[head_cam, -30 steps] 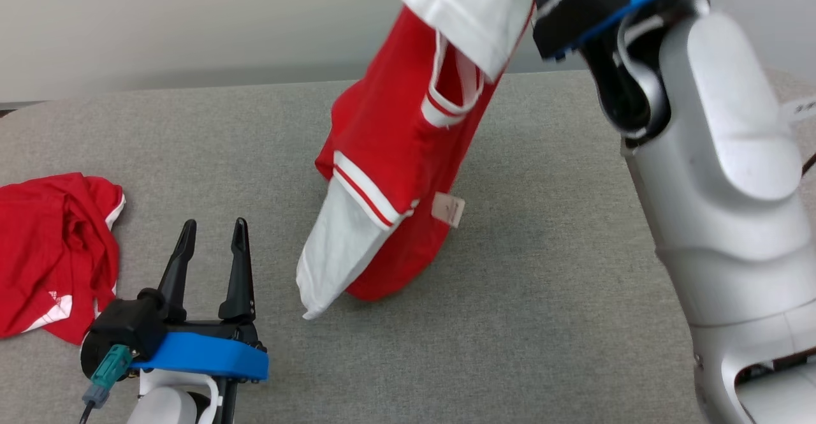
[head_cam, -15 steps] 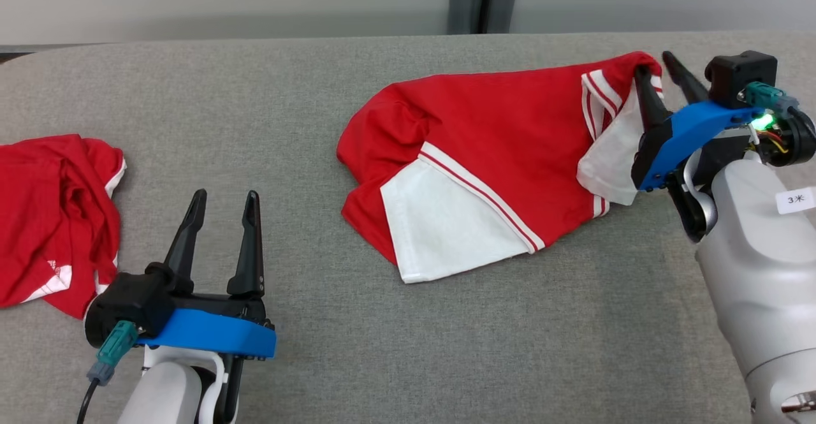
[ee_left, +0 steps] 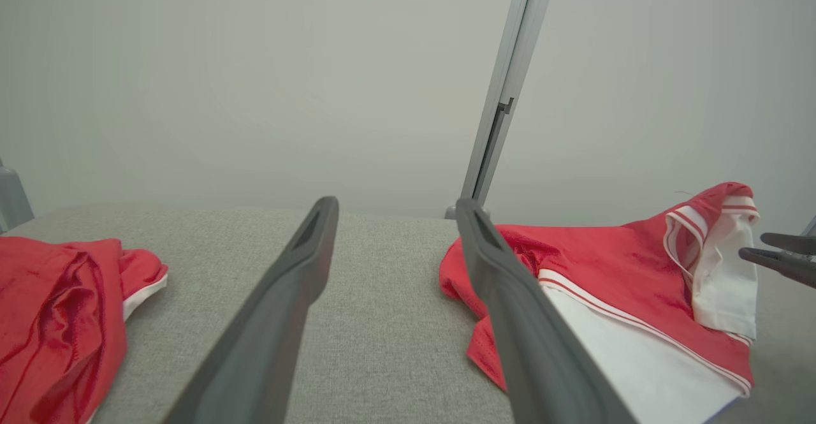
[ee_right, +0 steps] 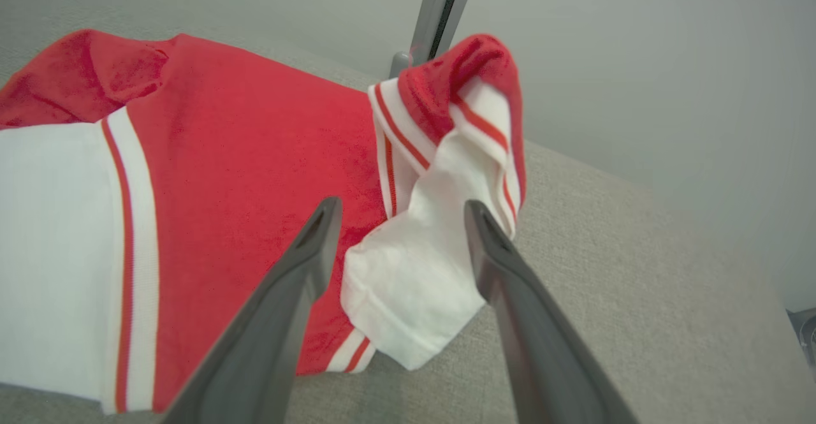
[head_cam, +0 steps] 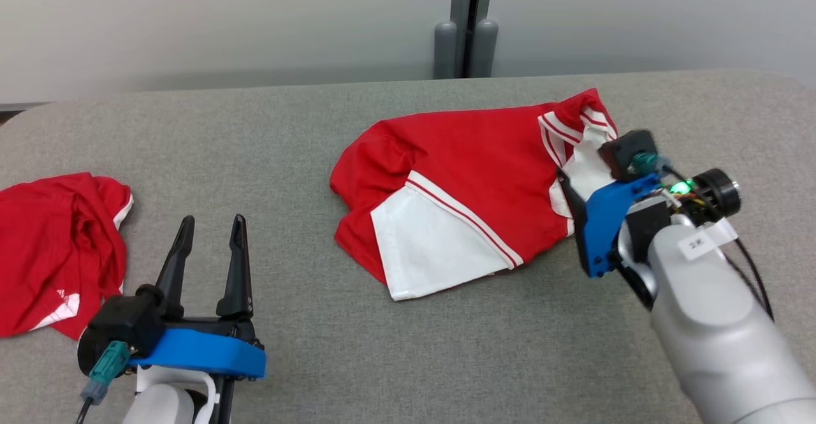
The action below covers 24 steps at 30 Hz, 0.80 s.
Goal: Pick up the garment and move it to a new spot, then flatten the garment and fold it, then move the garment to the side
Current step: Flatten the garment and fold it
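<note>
The garment (head_cam: 472,156), a red shirt with white panels and red-and-white striped trim, lies crumpled on the grey table (head_cam: 255,131). It also shows in the left wrist view (ee_left: 605,264) and the right wrist view (ee_right: 255,137). My right gripper (head_cam: 574,185) is at the garment's right end, open. In its wrist view the right gripper (ee_right: 398,210) straddles a white sleeve fold without gripping it. My left gripper (head_cam: 213,223) stands open over bare table at the lower left, well apart from the garment, with nothing in it (ee_left: 395,210).
A second crumpled red garment (head_cam: 57,245) lies at the table's left edge, left of my left gripper. A grey post (head_cam: 468,22) stands against the pale wall behind the table's far edge. Bare table lies between the two garments and in front of them.
The garment hung from my raised right gripper; it now lies on the table. The right gripper came down, opened and let go. The head view shifted. The left gripper stayed put.
</note>
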Available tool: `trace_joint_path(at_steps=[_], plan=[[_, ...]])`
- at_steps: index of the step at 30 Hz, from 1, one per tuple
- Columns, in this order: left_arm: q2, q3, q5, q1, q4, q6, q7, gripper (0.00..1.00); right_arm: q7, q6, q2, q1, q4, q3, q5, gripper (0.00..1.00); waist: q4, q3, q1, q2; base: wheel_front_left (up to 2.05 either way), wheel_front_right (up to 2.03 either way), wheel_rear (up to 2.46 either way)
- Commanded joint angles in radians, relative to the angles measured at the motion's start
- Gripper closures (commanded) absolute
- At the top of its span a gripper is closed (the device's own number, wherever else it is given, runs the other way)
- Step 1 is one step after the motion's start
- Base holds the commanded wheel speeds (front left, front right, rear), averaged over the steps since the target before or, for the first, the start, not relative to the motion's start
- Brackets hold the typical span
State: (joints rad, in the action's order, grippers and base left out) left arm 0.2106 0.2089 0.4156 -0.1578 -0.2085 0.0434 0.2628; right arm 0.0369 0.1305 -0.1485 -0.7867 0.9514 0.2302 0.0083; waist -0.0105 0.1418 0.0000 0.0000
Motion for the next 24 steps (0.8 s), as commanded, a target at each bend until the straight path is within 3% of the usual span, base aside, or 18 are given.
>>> trace_joint_path(at_steps=[1,7,12,17,24], plan=[[0.003,-0.003,0.005,0.013,0.003,-0.005,0.003,0.0,-0.001,0.001,0.014,0.053,-0.052,0.037,0.019,0.0,-0.014,-0.016,0.0,0.0,0.0,0.0,0.0],[0.006,-0.01,0.009,0.03,0.015,-0.009,0.003,0.0,0.05,0.001,0.0,0.252,-0.339,0.231,0.077,0.0,-0.018,-0.017,0.0,0.0,0.0,0.0,0.0],[0.005,-0.005,0.008,0.013,0.031,-0.012,0.002,0.0,0.127,0.0,-0.064,0.341,-0.495,0.303,0.042,0.0,-0.003,0.016,0.0,0.0,0.0,0.0,0.0],[0.005,0.006,0.002,-0.006,0.035,-0.009,-0.001,0.0,0.135,0.0,-0.081,0.344,-0.517,0.268,-0.037,0.0,0.024,0.046,0.0,0.0,0.0,0.0,0.0],[-0.002,0.018,0.002,-0.024,0.026,-0.002,-0.001,0.0,0.151,0.0,-0.083,0.301,-0.442,0.268,-0.084,0.0,0.064,0.06,0.0,0.0,0.0,0.0,0.0]])
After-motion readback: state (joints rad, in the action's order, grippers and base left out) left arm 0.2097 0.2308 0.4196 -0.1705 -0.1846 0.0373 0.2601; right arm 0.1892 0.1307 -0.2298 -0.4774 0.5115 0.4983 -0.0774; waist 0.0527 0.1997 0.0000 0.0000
